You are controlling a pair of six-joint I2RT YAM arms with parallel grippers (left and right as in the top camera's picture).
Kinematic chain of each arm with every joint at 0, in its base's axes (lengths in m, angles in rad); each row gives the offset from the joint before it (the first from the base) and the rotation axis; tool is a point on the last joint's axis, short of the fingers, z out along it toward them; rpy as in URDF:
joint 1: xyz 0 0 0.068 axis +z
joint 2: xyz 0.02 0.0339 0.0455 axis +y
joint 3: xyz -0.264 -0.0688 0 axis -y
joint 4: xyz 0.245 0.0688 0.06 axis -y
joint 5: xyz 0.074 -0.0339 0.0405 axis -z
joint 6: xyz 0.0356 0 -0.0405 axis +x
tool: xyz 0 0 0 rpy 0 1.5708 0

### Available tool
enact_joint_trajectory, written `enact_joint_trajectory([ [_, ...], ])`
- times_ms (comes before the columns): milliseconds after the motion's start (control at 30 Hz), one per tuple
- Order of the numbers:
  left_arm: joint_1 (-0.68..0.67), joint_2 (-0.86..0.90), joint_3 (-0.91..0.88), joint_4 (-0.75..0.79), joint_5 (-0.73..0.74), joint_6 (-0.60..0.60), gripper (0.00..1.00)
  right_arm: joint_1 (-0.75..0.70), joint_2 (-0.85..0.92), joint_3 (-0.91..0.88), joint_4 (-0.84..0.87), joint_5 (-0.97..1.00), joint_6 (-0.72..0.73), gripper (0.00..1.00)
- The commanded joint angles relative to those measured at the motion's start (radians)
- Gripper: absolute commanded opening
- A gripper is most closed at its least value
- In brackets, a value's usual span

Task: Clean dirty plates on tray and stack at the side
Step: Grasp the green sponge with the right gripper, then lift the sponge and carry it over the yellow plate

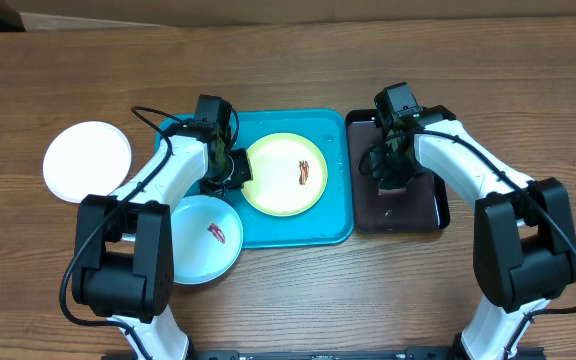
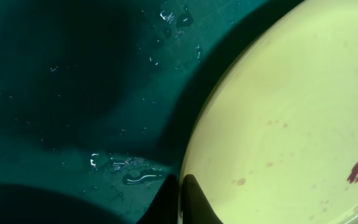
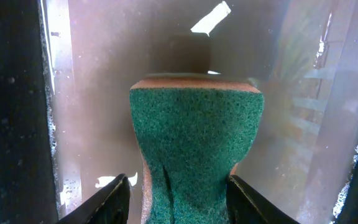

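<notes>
A pale yellow-green plate (image 1: 285, 173) with a red-brown smear lies on the turquoise tray (image 1: 328, 225). My left gripper (image 1: 230, 170) is shut on its left rim. In the left wrist view the fingers (image 2: 166, 202) pinch the plate's edge (image 2: 278, 112) over the wet tray floor (image 2: 73, 93). A pale blue plate (image 1: 193, 255) with a smear overlaps the tray's front left corner. A white plate (image 1: 88, 162) lies on the table at far left. My right gripper (image 1: 393, 172) is down in the black tray (image 1: 428, 210), squeezing a green sponge (image 3: 194, 130) between its fingers (image 3: 120, 193).
The black tray (image 3: 98, 93) stands just right of the turquoise tray, and its floor looks wet. Water drops (image 2: 135, 177) lie on the turquoise tray near the plate's rim. Bare wooden table (image 1: 368, 290) surrounds both trays.
</notes>
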Motion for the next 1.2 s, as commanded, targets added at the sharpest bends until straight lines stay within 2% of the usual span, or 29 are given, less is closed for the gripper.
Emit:
enact_joint_trajectory([
  [0,-0.002,0.011,-0.004,-0.007,-0.022,-0.013,0.04,-0.005,0.008,-0.009,0.006,-0.005,0.008,0.51],
  [233,-0.002,0.011,-0.004,-0.007,-0.023,-0.013,0.04,-0.005,0.008,-0.063,0.061,-0.005,0.008,0.49],
  [367,-0.002,0.011,-0.004,-0.007,-0.022,-0.013,0.04,-0.005,0.007,-0.056,0.071,-0.005,0.008,0.28],
  [433,-0.002,0.011,-0.004,-0.007,-0.022,-0.013,0.04,-0.005,0.007,-0.036,0.057,-0.001,0.007,0.21],
  [500,-0.002,0.011,-0.004,-0.007,-0.022,-0.013,0.04,-0.005,0.003,-0.006,0.028,0.023,0.008,0.06],
  [533,-0.002,0.011,-0.004,-0.007,-0.022,-0.013,0.04,-0.005,-0.002,0.017,0.005,0.035,0.007,0.04],
  [767,-0.002,0.011,-0.004,-0.007,-0.023,-0.013,0.04,-0.003,-0.09,0.11,-0.076,0.049,0.007,0.04],
  [1000,-0.002,0.011,-0.004,-0.008,-0.025,-0.013,0.04,-0.003,-0.233,0.116,-0.136,0.056,0.008,0.04],
  [1167,-0.002,0.011,-0.004,-0.007,-0.025,-0.013,0.04,-0.004,-0.267,0.116,-0.145,0.055,-0.023,0.04],
])
